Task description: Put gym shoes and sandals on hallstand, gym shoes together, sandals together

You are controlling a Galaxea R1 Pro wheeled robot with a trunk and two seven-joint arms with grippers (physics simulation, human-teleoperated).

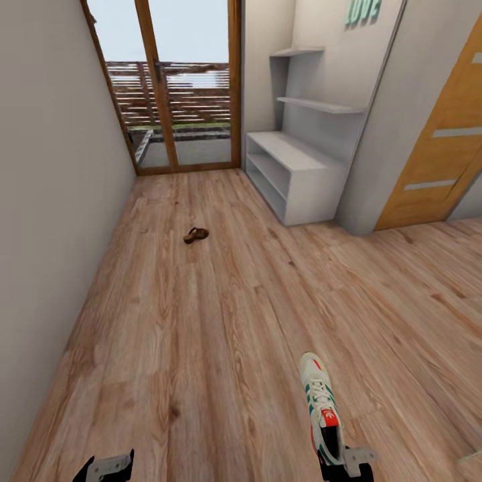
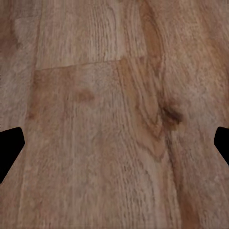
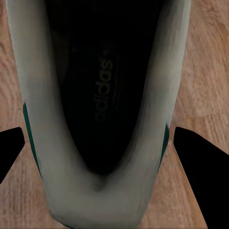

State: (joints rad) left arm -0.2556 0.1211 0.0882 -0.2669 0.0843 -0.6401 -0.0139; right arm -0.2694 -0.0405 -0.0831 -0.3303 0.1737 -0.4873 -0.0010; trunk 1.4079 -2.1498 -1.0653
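Observation:
One gym shoe [image 1: 320, 405], white with green stripes and a red-orange tongue mark, is held up off the corridor floor [image 1: 201, 335] at the lower right, toe pointing away. My right gripper [image 1: 346, 466] is at its heel. In the right wrist view the shoe's dark opening [image 3: 100, 95] sits between the wide-apart fingers [image 3: 195, 157], and my right gripper [image 3: 98, 138] is closed on the heel. A dark-brown sandal [image 1: 195, 234] lies far ahead, mid-corridor. The pale grey hallstand [image 1: 294, 175] stands at the right wall. My left gripper [image 1: 104, 466] [image 2: 119, 138] hangs open over bare planks.
A grey wall [image 1: 47, 201] runs along the left. A glass door with a wooden frame [image 1: 181, 87] closes the far end. An orange wooden door [image 1: 442, 140] stands right of the hallstand, and teal letters [image 1: 362, 10] hang above its stepped shelves.

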